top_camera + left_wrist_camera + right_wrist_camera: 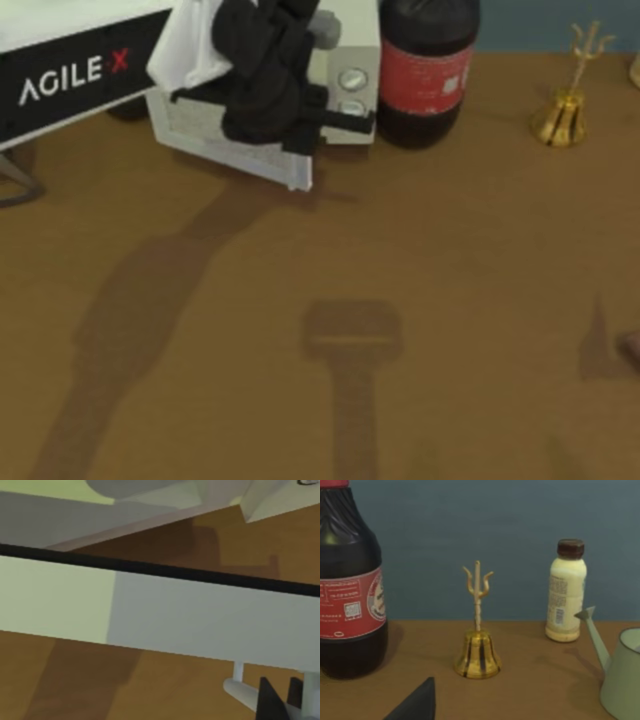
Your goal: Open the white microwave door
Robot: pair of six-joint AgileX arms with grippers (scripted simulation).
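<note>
The white microwave (350,45) stands at the back of the table, left of centre, with two round knobs (352,78) on its right panel. Its door (230,150) stands partly open, swung out towards the front on its left hinge. My left gripper (300,135) is over the door's free edge. In the left wrist view the door (200,615) crosses the picture as a pale band, and my left gripper (282,697) is shut on the door's white bar handle (245,692). My right gripper (420,702) stays parked at the table's right side.
A dark bottle with a red label (425,70) stands right beside the microwave. A gold bell (565,115) is at the back right. The right wrist view also shows a cream bottle (566,595) and a pale watering can (620,680).
</note>
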